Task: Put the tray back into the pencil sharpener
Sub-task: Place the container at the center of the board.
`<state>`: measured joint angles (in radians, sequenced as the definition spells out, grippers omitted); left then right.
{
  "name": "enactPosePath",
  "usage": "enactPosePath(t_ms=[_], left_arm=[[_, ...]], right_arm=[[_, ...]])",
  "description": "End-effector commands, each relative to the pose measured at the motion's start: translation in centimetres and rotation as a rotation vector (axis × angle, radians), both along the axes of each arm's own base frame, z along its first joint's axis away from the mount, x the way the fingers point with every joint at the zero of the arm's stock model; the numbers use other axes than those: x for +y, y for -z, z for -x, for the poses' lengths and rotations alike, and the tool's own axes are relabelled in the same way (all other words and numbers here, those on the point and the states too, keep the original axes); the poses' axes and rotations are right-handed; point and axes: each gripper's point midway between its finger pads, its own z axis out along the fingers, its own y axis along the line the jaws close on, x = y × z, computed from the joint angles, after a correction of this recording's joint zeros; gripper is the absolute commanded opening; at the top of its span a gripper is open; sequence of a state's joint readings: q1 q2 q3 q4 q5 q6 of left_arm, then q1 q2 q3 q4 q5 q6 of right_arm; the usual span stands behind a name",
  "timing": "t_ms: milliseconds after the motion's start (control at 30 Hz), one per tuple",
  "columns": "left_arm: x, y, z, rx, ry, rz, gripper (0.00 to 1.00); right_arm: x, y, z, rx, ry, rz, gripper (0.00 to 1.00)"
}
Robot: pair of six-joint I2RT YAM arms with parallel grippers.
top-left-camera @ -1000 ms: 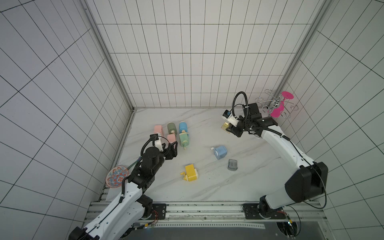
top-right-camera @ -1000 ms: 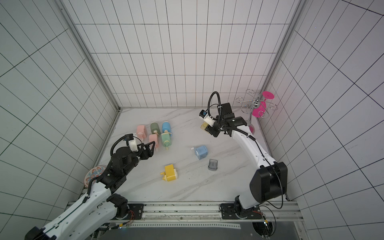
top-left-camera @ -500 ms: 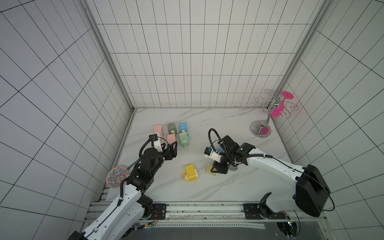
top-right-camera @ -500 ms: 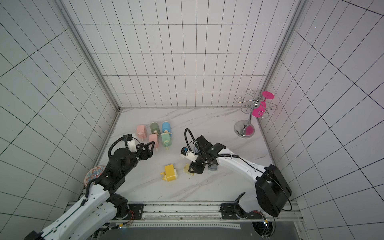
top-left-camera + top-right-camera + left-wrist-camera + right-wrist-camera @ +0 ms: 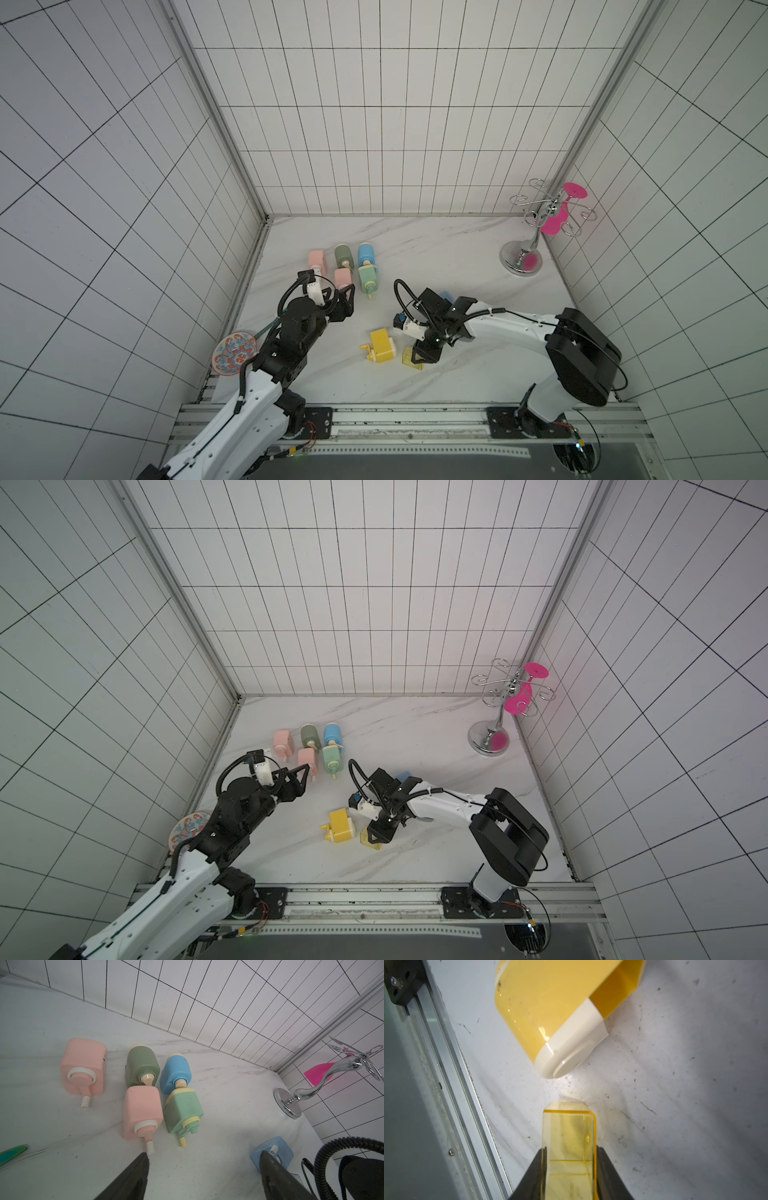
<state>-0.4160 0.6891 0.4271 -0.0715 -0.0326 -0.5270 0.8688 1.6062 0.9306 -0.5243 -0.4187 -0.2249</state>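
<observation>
Looking at the pencil sharpener (image 5: 382, 345): yellow with a cream front end, crank pointing away from the tray (image 5: 411, 358), slot standing open and empty. Holding the tray just beside it, not touching: clear yellow, empty, narrow end aiming at the cream end.

The whole marble tabletop (image 5: 436, 249) was overlooked from high above its front edge in both top views, faced toward the back wall. Pastel pencil sharpeners (image 5: 182, 1113) were viewed obliquely from the left wrist. The yellow pencil sharpener (image 5: 542, 1012) and translucent yellow tray (image 5: 569, 1136) were framed very closely from the right wrist. Both groups were shared with the top views.
</observation>
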Motion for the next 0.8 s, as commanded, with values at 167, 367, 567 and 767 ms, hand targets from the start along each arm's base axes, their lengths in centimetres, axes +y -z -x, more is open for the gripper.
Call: enactPosePath(t_ms=[167, 367, 567, 767], left_arm=[[0.3, 0.4, 0.0, 0.013, -0.014, 0.003, 0.84], [0.2, 0.4, -0.1, 0.013, -0.013, 0.005, 0.84], [0.2, 0.4, -0.1, 0.013, -0.015, 0.004, 0.84], [0.4, 0.3, -0.1, 0.01, -0.021, 0.001, 0.84]], right_arm=[[-0.9, 0.6, -3.0, -0.172, 0.04, 0.124, 0.43], [-1.4, 0.3, -4.3, -0.323, 0.028, 0.179, 0.54], [-0.9, -0.9, -4.5, -0.516, -0.051, 0.197, 0.73], [-0.2, -1.5, -3.2, -0.699, -0.16, 0.227, 0.74]])
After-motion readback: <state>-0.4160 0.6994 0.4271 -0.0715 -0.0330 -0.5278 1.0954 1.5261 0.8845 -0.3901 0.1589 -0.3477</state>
